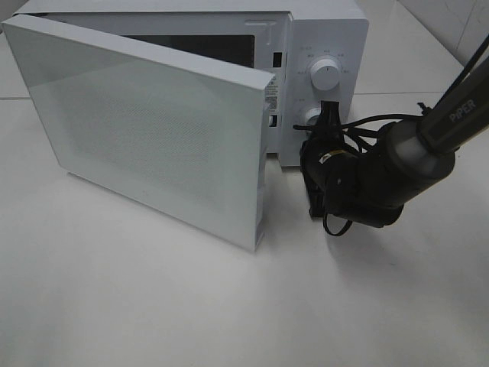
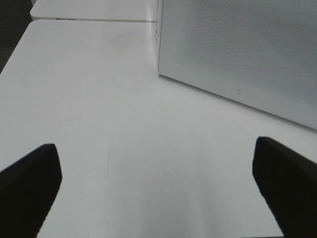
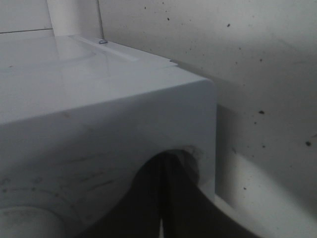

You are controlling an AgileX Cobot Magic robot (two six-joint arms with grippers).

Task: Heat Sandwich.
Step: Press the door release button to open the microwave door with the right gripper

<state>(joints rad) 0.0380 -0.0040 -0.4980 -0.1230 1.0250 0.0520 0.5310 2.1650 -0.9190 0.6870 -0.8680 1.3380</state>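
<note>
The one word that reads clearly is "PiPER", in white letters on the grey link of the right arm (image 1: 464, 115), upper right of the exterior high frame. On the microwave (image 1: 328, 30), small grey markings ring the upper dial (image 1: 325, 76) on the control panel, too small to read. A sticker (image 1: 270, 95) on the microwave's front frame, between the cavity and the control panel, carries fine print, also illegible. In the left wrist view a tiny mark (image 2: 238, 91) sits near the door's lower edge, unreadable.
</note>
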